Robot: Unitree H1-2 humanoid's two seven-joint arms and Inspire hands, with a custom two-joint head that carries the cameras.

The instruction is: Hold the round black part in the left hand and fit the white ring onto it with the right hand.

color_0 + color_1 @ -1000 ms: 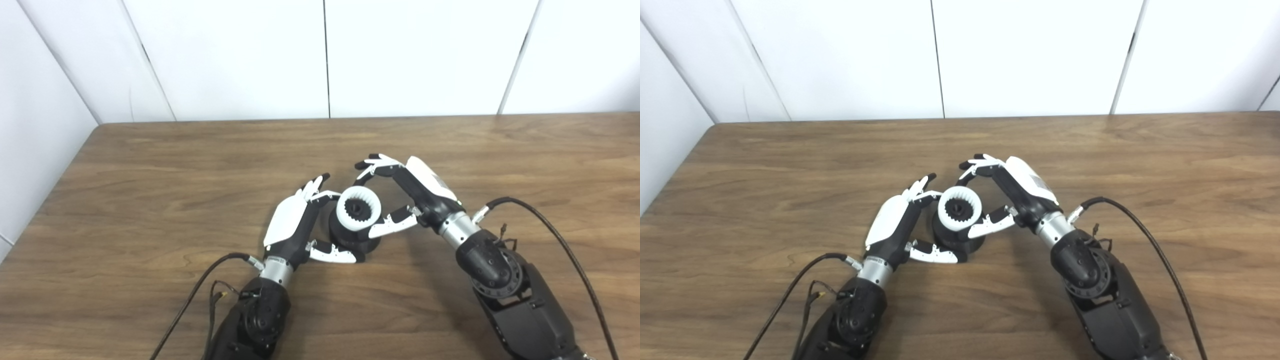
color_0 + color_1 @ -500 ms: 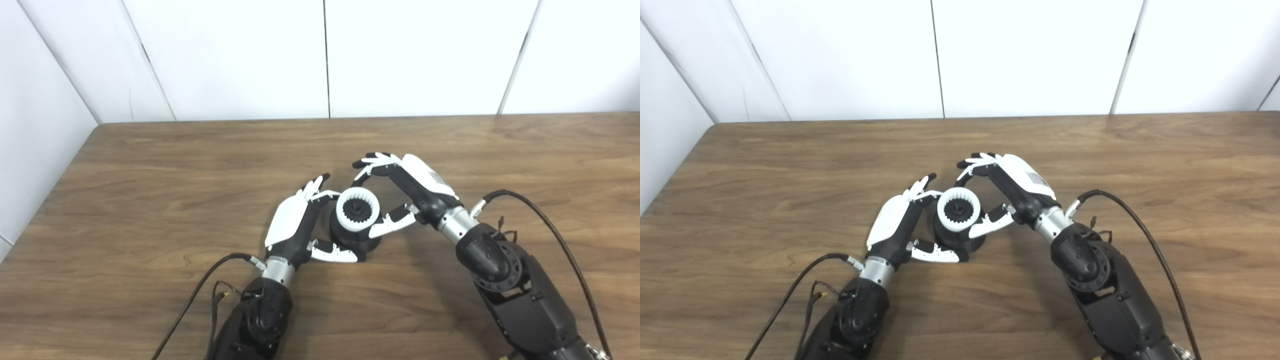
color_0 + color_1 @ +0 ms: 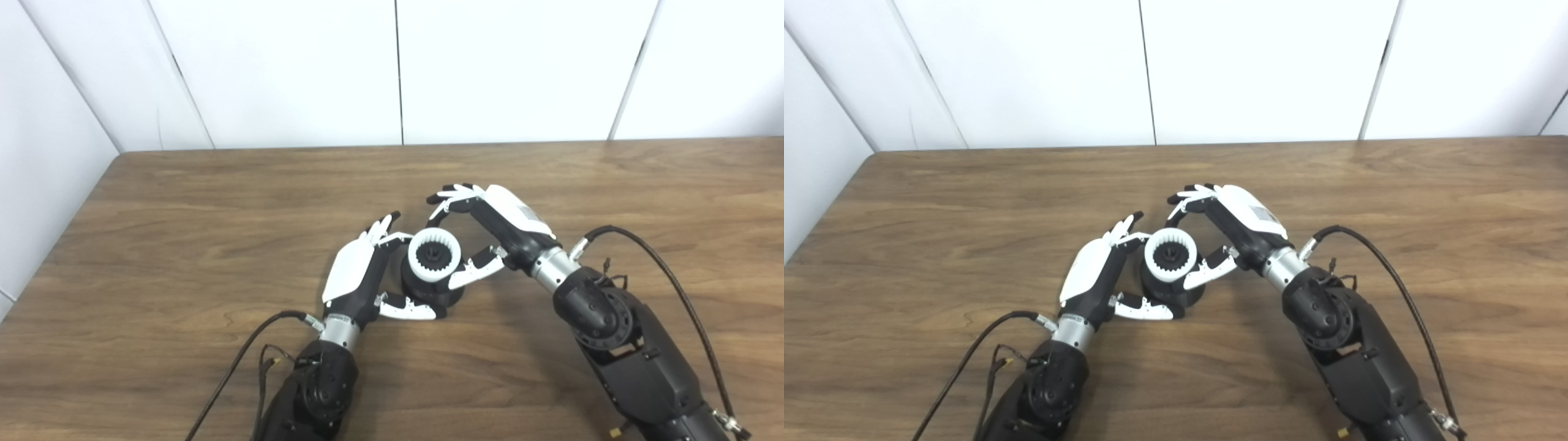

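Tabletop point(image 3: 184, 245): left hand point(image 3: 358, 275) open beside black part point(image 3: 429, 293); right hand's point(image 3: 490, 226) hold on ring point(image 3: 433, 255) unclear.

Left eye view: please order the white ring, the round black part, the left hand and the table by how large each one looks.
1. table
2. left hand
3. round black part, partly hidden by the ring and both hands
4. white ring

The last two are close; the black part's base looks slightly wider.
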